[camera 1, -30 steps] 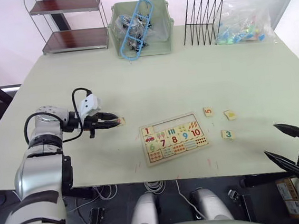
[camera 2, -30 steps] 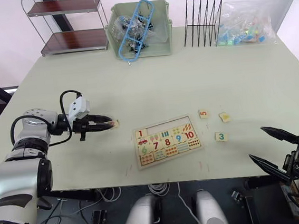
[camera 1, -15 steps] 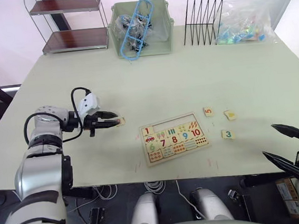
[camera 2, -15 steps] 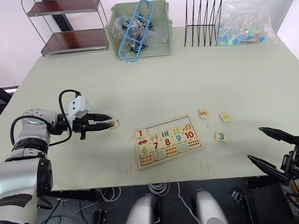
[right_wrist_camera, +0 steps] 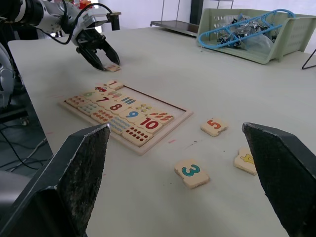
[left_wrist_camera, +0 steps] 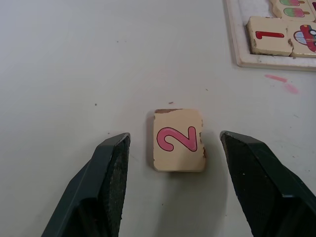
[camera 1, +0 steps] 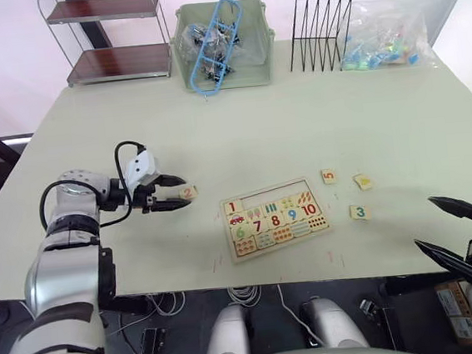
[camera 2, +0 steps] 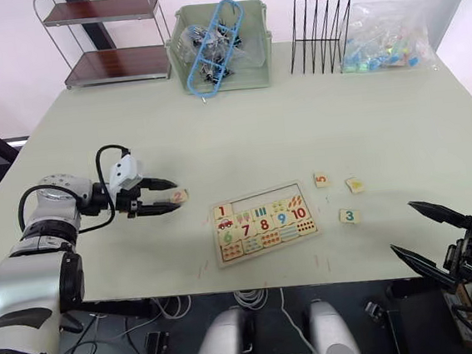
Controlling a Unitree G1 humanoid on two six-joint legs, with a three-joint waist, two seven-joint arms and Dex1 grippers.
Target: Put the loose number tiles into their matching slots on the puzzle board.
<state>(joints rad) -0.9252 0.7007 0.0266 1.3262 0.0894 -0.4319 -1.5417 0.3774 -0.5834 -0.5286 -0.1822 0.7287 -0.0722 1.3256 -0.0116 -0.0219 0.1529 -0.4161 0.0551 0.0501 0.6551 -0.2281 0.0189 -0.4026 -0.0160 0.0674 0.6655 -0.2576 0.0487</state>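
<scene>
The left tool (left_wrist_camera: 173,148) hovers low over the table (camera 1: 297,112) with its 2 fingers (left_wrist_camera: 106,168) spread wide, gripping nothing; the 2 tile (left_wrist_camera: 177,139) lies flat between them, face up, clear of both pads. From the tile, the puzzle board (camera 1: 275,218) sits at about 4 o'clock in the head view, with the 1 tile (camera 1: 231,207) already seated at the left end of the top row and the empty slots (camera 1: 263,200) running to its right. The 5 tile (camera 1: 329,176), the 4 tile (camera 1: 363,181) and the 3 tile (camera 1: 358,212) lie loose on the table at the board's 2 to 3 o'clock. The right tool (camera 2: 438,237) hangs off the table's near right edge, wide open and empty. To do this pick well, the left tool should probably drop until its pads reach the tile's thin edges, stay centred so both pads meet it together, then close gently, since so flat a piece could slide or tip.
</scene>
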